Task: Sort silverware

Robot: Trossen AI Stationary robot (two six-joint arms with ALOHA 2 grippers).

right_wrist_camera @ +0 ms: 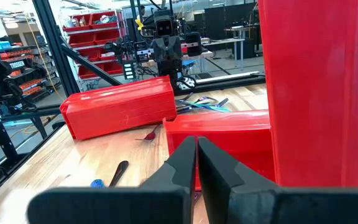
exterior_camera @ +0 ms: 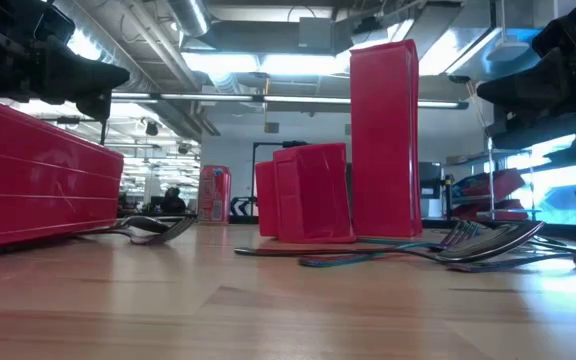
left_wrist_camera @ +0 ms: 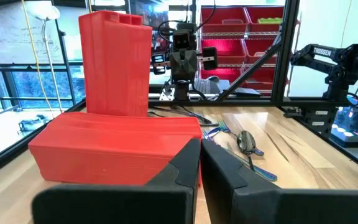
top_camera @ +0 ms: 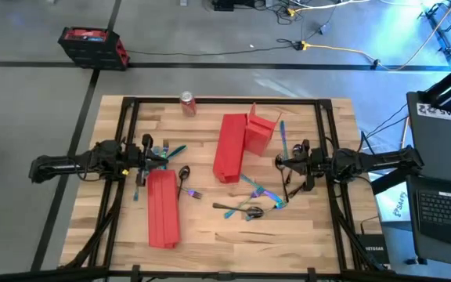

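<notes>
The silverware lies loose on the wooden table: forks and spoons in a cluster [top_camera: 249,205] near the front, showing in the low view too [exterior_camera: 468,245], a few pieces [top_camera: 163,153] by the left arm, spoons and other pieces [top_camera: 284,139] at the right. Three red bins stand among them: one lying at the left [top_camera: 163,207], one lying in the middle [top_camera: 229,147], one upright [top_camera: 261,129]. My left gripper [left_wrist_camera: 201,162] hovers level at the table's left, shut and holding nothing. My right gripper [right_wrist_camera: 196,155] hovers level at the right, shut as well.
A red soda can [top_camera: 187,103] stands near the far edge. Black frame rails [top_camera: 128,125] run along the table's sides. A laptop [top_camera: 445,207] sits beyond the right edge. Bare wood [top_camera: 225,239] lies at the near edge.
</notes>
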